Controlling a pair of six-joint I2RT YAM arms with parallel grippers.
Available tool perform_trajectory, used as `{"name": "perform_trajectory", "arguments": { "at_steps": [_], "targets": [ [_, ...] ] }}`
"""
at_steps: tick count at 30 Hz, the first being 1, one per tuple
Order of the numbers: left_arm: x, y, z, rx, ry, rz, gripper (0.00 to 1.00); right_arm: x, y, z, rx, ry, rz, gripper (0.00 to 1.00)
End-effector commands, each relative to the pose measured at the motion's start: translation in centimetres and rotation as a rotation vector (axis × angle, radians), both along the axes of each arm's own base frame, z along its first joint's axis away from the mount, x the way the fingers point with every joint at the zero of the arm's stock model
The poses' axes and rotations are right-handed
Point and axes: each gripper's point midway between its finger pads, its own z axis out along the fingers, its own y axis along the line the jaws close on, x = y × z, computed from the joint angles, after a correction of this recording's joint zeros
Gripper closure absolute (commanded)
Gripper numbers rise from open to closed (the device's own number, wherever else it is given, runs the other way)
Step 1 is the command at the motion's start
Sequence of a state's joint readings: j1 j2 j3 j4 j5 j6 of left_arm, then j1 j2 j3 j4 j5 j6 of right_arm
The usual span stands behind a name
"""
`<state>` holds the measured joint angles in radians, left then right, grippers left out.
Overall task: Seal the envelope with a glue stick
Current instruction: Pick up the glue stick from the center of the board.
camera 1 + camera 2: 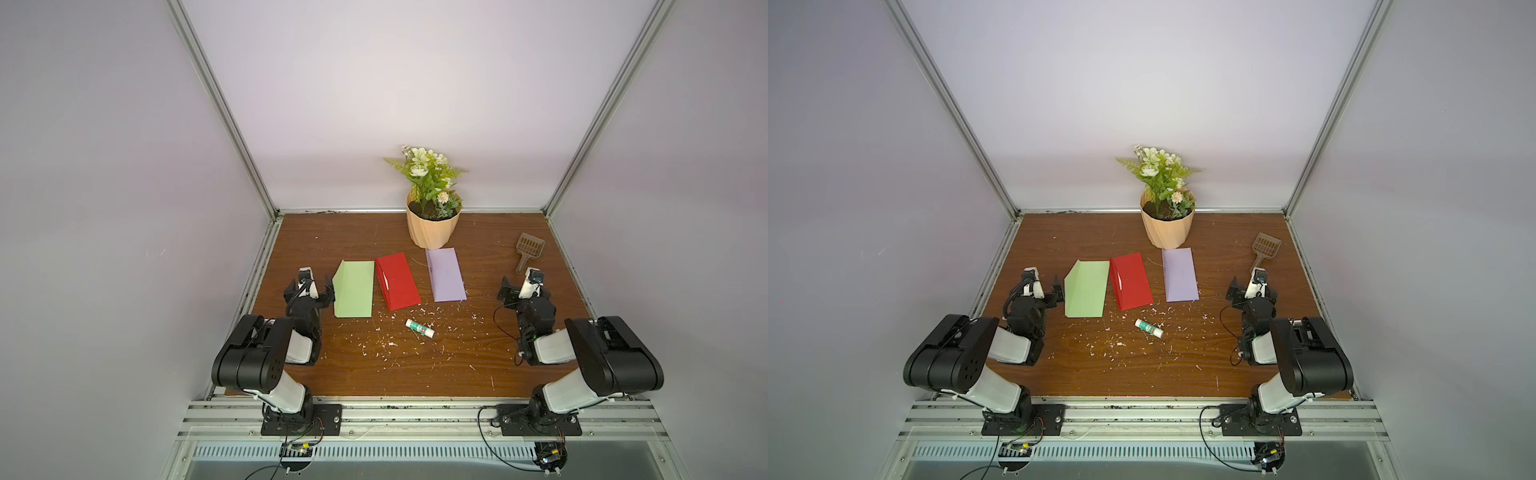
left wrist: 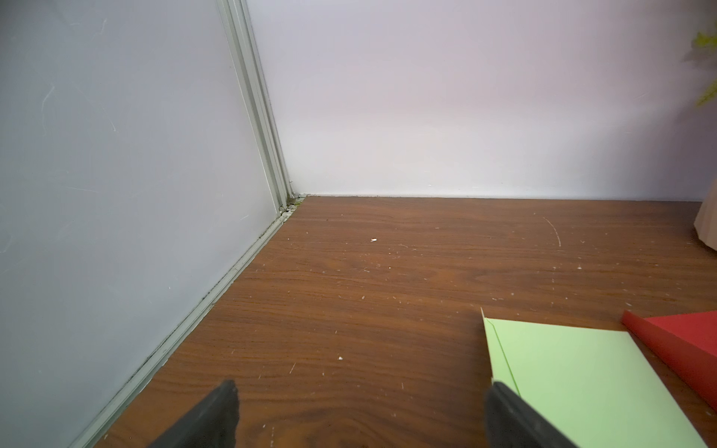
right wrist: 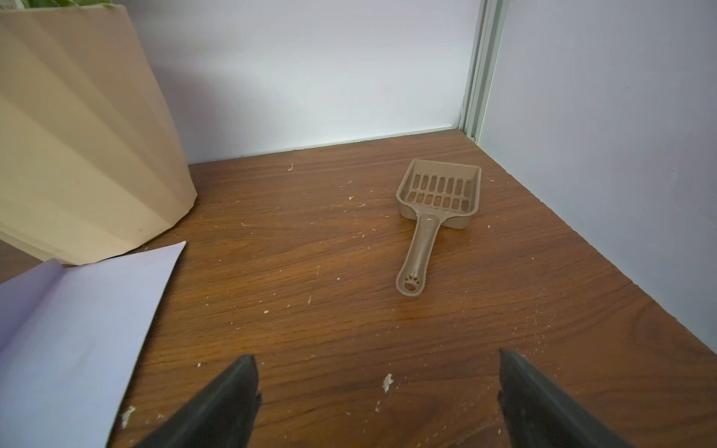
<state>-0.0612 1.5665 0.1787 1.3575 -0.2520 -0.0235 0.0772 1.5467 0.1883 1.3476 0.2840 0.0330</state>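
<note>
Find the glue stick (image 1: 419, 328) lying flat mid-tabletop, just frontward of the red envelope (image 1: 397, 281). Expect light, stiff, smooth plastic, apt to roll; pinch across the labelled barrel. Note left claw (image 2: 362, 384) and right claw (image 3: 376, 356) spread wide, empty.

Left wrist view: green envelope (image 2: 582, 380) and red envelope (image 2: 683, 349) run off the frame edge. Right wrist view: pot (image 3: 77, 135) and purple envelope (image 3: 66, 341) likewise cropped. Top views: glue stick (image 1: 419, 328) label print too small to read.
</note>
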Motion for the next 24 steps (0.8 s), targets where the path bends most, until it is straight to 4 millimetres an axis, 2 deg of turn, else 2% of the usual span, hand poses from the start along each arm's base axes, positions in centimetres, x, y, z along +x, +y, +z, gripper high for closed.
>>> {"name": "perform_trajectory", "arguments": {
  "at_steps": [1, 24],
  "targets": [
    [0.12, 0.17, 0.90, -0.004, -0.036, 0.011, 0.00, -0.01, -0.13, 0.91, -0.007, -0.037, -0.011, 0.01],
    [0.29, 0.19, 0.72, -0.011, -0.028, 0.003, 0.01, 0.05, -0.18, 0.87, -0.005, -0.034, -0.011, 0.00]
  ]
}}
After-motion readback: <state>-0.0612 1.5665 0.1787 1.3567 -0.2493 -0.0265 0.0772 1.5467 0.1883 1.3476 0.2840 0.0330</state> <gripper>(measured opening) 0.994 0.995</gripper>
